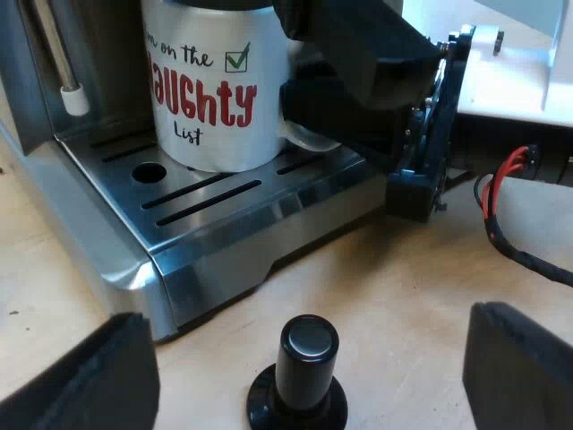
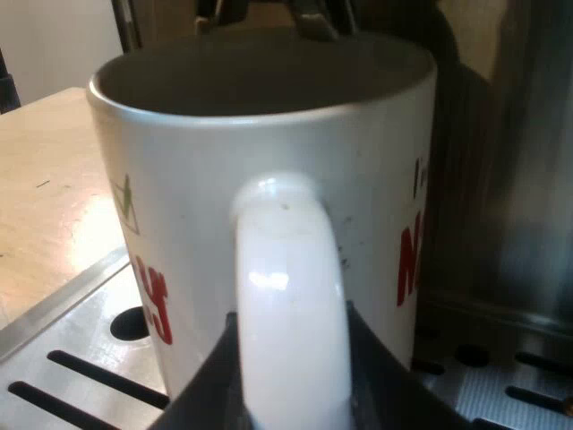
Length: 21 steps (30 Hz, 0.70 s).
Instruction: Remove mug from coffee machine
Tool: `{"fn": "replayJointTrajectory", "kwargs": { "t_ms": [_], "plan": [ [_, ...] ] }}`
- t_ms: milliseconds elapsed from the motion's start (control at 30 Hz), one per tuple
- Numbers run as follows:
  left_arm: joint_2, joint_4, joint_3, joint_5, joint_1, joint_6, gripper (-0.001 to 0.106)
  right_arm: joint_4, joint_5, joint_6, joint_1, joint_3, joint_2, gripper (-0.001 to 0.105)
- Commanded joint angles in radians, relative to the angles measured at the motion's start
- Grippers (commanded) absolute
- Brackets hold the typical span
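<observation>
A white mug (image 1: 215,98) with red "Naughty List" lettering stands upright on the espresso machine's slotted drip tray (image 1: 242,219). In the left wrist view my right gripper (image 1: 303,112) reaches in at the mug's handle side. In the right wrist view the mug (image 2: 179,179) is very near, and its handle (image 2: 291,287) runs between my right gripper's (image 2: 291,399) two black fingers, which press on both sides of it. My left gripper (image 1: 300,381) hangs open low over the wooden table, short of the machine's front, with its fingers wide apart.
A tamper with a black knob (image 1: 307,345) stands on the table (image 1: 403,287) between my left fingers, untouched. The steam wand (image 1: 67,76) hangs beside the mug. The machine's spouts (image 2: 309,18) sit just above the mug's rim.
</observation>
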Motion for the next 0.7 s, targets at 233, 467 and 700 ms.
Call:
{"fn": "replayJointTrajectory", "kwargs": {
  "t_ms": [233,467,700],
  "plan": [
    [0.001,-0.010,0.001,0.008,-0.004,-0.011,0.072,-0.014,0.001,-0.008,0.011,0.021,-0.036,0.002],
    [0.001,-0.010,0.001,0.008,-0.004,-0.011,0.072,-0.014,0.028,-0.005,0.011,0.091,-0.081,0.002],
    [0.001,-0.010,0.001,0.008,-0.004,-0.011,0.072,-0.016,0.028,-0.005,0.011,0.135,-0.126,0.002]
  ]
}}
